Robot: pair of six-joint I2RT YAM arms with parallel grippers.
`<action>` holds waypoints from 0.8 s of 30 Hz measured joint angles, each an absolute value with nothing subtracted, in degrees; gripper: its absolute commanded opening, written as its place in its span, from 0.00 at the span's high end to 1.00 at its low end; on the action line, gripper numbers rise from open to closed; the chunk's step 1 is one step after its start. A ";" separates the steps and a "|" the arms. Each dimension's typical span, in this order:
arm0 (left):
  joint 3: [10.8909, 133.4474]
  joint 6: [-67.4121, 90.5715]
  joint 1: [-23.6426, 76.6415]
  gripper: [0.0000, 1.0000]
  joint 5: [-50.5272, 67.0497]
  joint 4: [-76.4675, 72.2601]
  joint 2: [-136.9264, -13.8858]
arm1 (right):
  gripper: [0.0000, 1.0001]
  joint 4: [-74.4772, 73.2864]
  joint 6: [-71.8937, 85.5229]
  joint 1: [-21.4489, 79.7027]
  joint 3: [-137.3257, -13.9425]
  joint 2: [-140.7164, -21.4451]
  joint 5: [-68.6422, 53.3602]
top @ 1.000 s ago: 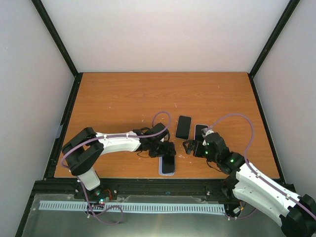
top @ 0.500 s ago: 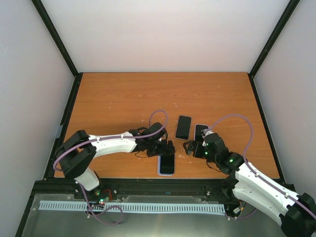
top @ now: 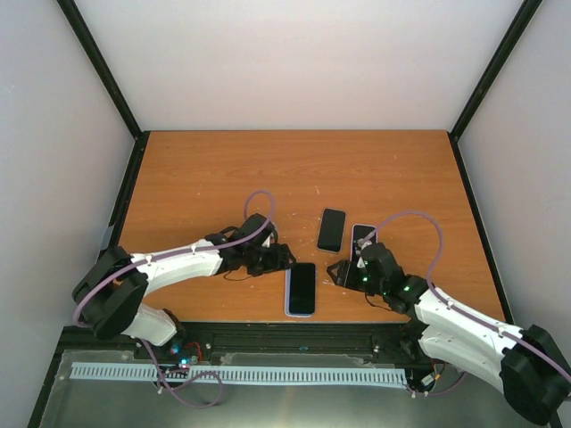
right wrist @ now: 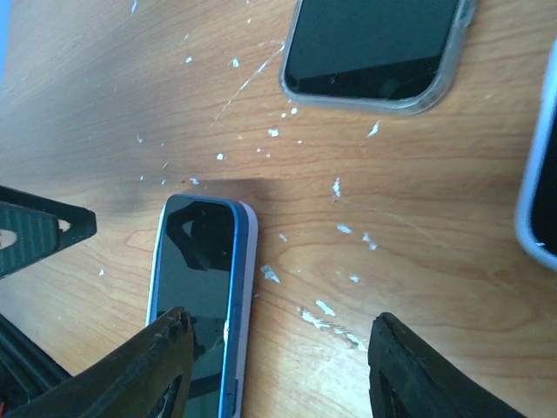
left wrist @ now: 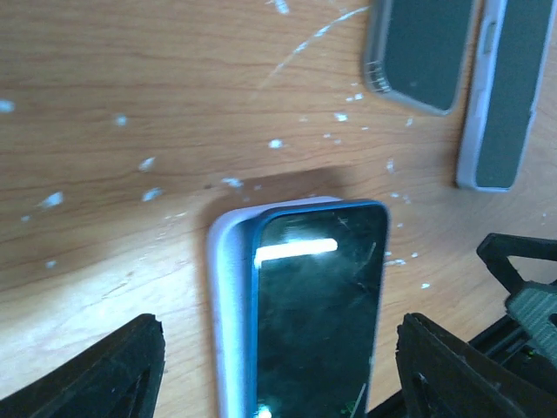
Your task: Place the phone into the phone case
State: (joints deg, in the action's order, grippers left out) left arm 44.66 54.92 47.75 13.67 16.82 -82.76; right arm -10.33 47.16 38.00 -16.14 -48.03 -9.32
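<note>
The phone [top: 302,287], dark glass with a blue rim, lies face up on the lavender phone case [top: 289,301] near the table's front edge. In the left wrist view the phone [left wrist: 318,305] shows a wide band of case [left wrist: 228,305] along one long side only, so it sits off-centre on the case. My left gripper [top: 278,259] is just left of the phone's far end, open and holding nothing [left wrist: 287,383]. My right gripper [top: 343,271] hovers to the right, open and empty [right wrist: 278,374]; one finger [right wrist: 130,374] overlaps the phone [right wrist: 196,287] in its view.
Two more phones lie behind: one in a clear case [top: 332,229], and one in a pale case [top: 361,235] partly under the right wrist. The right wrist view shows a clear-cased phone [right wrist: 374,43]. White scuffs mark the wood [right wrist: 326,309].
My left gripper has drawn back to the left, off the phone. The phone and case have stayed about where they were. My right gripper's jaws have narrowed and it has edged toward the phone.
</note>
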 measured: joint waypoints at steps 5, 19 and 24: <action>39.16 54.39 45.45 0.32 16.58 13.30 -81.54 | 0.50 -5.26 48.77 40.45 -15.90 -53.58 -10.17; 32.97 51.92 45.32 0.47 23.83 3.27 -81.49 | 0.74 3.66 51.16 46.41 -18.81 -68.95 -11.31; 32.34 50.94 45.32 0.52 25.28 0.51 -82.78 | 0.79 6.04 52.07 48.10 -19.92 -73.21 -11.49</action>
State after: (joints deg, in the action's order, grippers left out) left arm 32.34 50.94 45.32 25.28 0.51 -82.78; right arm 6.04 52.07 48.10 -19.92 -73.21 -11.49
